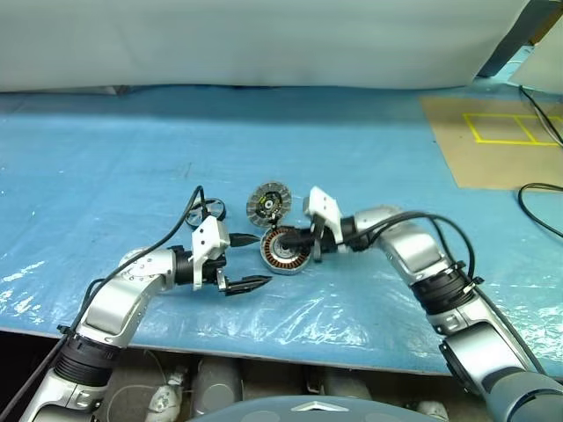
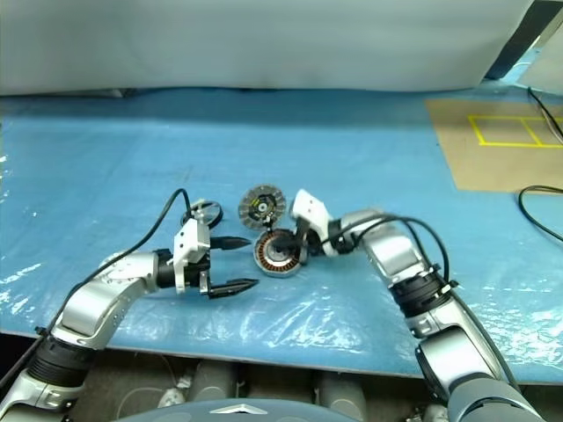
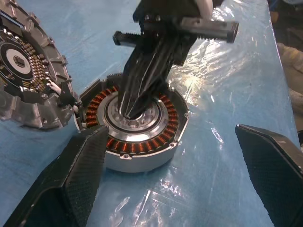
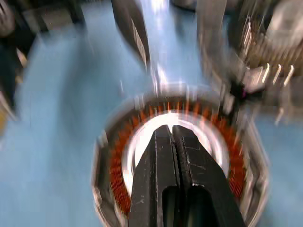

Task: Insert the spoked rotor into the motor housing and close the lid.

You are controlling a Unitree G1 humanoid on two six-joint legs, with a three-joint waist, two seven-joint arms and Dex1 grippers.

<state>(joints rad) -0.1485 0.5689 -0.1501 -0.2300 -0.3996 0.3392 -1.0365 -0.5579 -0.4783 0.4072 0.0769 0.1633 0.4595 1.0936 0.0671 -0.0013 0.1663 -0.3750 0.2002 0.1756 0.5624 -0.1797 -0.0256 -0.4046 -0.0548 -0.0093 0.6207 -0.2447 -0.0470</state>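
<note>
Left wrist view gives me the best look: motor housing (image 3: 137, 130) sits on the blue plastic sheet (image 1: 352, 158), a squat silver cylinder w/ a ring of copper windings around a shiny silvery centre. Right gripper (image 3: 130, 113) comes down over that centre, black fingers clenched together, nothing between them; tips look to be over the bright inner disc, though I can't tell if they're touching it, or how hard. Lid (image 3: 26, 85) stands tilted just beside the housing, its rim touching or nearly touching the housing's edge; ribbed grey rim, dark face w/ fine copper-coloured detail. Left gripper (image 1: 249, 260) hangs near the housing on its other side, jaws spread wide, empty, one finger (image 3: 78, 175) each side of my view. Spoked rotor (image 1: 209, 209) lies flat on the sheet beyond the left wrist, thin metal rim, well apart from the housing. Sheet is glossy, creased, throws glare. At the table's far right I see a brown cardboard panel (image 1: 493, 149) w/ yellow taped squares, and a black cable (image 1: 537, 207) looping near it.
</note>
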